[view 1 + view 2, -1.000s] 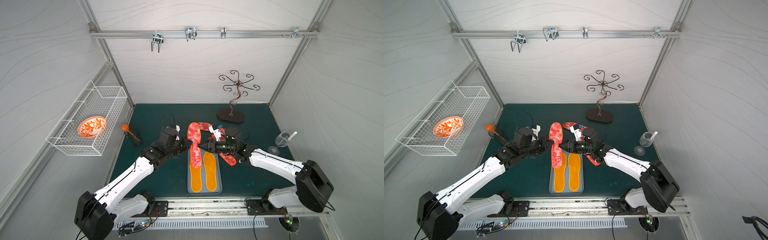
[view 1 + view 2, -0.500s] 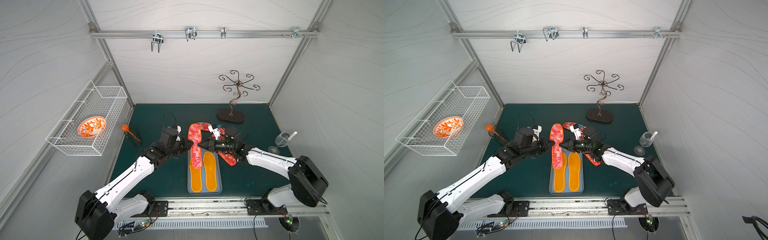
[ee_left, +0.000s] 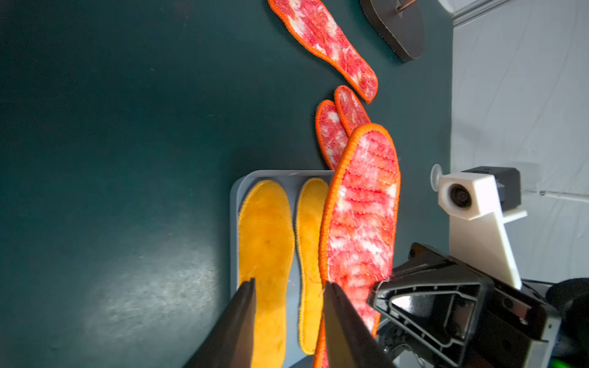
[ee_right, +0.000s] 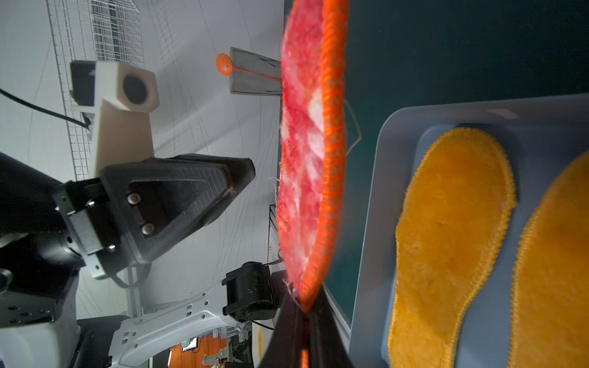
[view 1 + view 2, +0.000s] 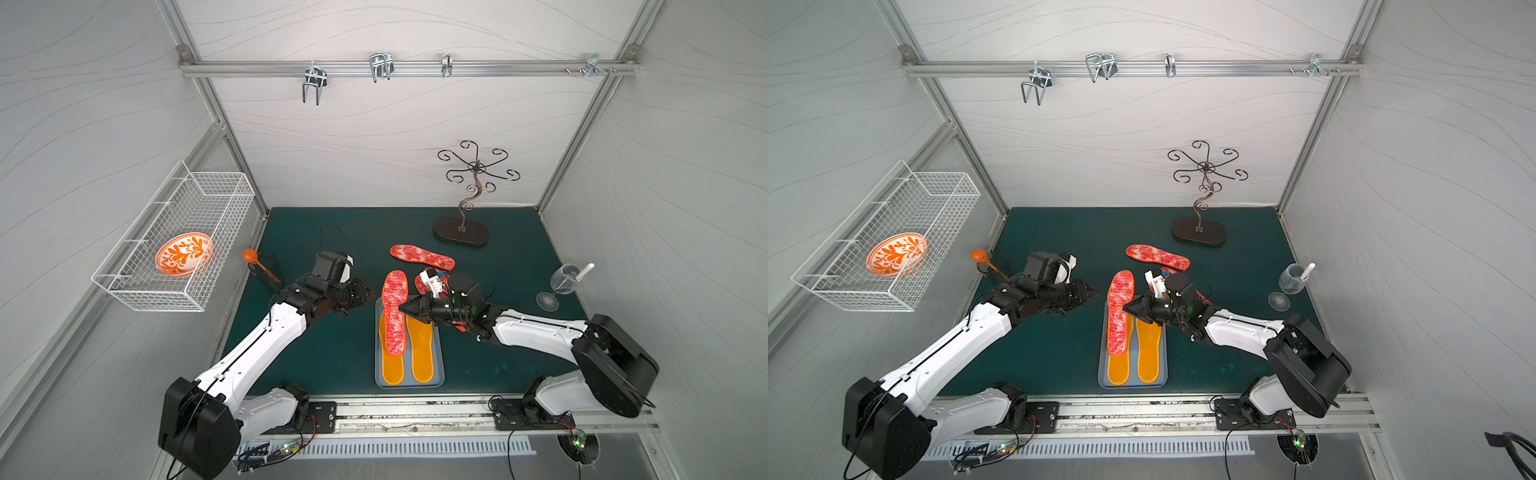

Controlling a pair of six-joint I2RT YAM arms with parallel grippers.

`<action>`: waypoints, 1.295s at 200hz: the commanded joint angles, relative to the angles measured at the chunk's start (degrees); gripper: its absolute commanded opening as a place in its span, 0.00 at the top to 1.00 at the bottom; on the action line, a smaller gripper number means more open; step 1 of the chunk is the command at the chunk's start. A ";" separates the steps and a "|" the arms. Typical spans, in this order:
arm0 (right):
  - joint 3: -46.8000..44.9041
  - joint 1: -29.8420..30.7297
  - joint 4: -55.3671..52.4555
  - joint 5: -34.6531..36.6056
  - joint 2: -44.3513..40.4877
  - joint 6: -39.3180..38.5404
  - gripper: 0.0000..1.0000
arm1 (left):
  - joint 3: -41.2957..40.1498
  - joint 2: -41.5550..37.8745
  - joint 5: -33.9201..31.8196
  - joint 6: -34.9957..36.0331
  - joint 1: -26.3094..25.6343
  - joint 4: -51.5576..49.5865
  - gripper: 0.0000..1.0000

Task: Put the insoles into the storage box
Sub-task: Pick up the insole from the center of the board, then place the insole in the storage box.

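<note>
In both top views: a shallow grey-blue plastic storage box (image 5: 439, 376) with rounded corners, near the front of the dark green mat (image 5: 316, 365). Inside, two plush yellow insoles (image 5: 420, 349), flat and side by side. Over the left one and slanting past the box's far rim, a long red-and-white mottled insole (image 5: 394, 316) with an orange stitched edge, pinched at its side by the right gripper (image 5: 402, 308). Just beside it but apart, the left gripper (image 5: 368, 294). Further back, a loose mottled insole (image 5: 422, 257) flat on the mat.

From the left wrist: smooth black tapered fingers (image 3: 236, 318) of the left gripper parted, with nothing between them, only fuzzy yellow pile visible through the gap. Quilted stitch lines across the mottled insole. Beyond the box, two overlapped mottled insoles (image 3: 331, 133).

From the right wrist: right gripper clamped fully onto the thick orange edge of the mottled insole, seen edge-on, fleecy face toward the left gripper's ribbed pad.
</note>
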 commanded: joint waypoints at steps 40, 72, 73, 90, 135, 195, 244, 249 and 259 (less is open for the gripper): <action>-3.31 4.10 4.70 3.05 5.18 1.62 1.00 | 1.06 -7.61 -1.42 4.09 2.65 -4.78 0.44; -4.17 4.37 6.30 3.83 7.44 3.12 1.00 | -0.40 -9.64 -1.98 3.69 2.68 -5.03 0.39; -4.17 4.41 6.39 3.79 7.56 3.21 1.00 | -0.48 -9.64 -1.98 3.69 2.72 -5.03 0.39; -3.85 4.54 6.51 3.38 8.87 3.81 1.00 | -0.79 -9.85 -1.11 3.78 2.84 -5.34 0.36; -4.61 5.69 11.03 4.46 12.78 6.13 1.00 | -1.45 -10.26 1.79 2.27 4.17 -4.33 0.36; -6.69 6.39 14.22 4.62 15.88 7.75 1.00 | -2.57 -9.73 2.93 1.61 4.70 -2.81 0.36; -6.63 7.22 12.12 5.78 14.79 7.23 1.00 | -4.29 -10.35 3.05 1.05 4.88 -2.04 0.35; -6.68 7.27 12.24 5.69 15.01 7.37 1.00 | -4.32 -10.35 3.13 1.05 4.92 -2.13 0.36; -6.73 7.35 12.91 5.54 15.63 7.68 1.00 | -4.33 -10.44 3.25 1.14 5.04 -2.19 0.36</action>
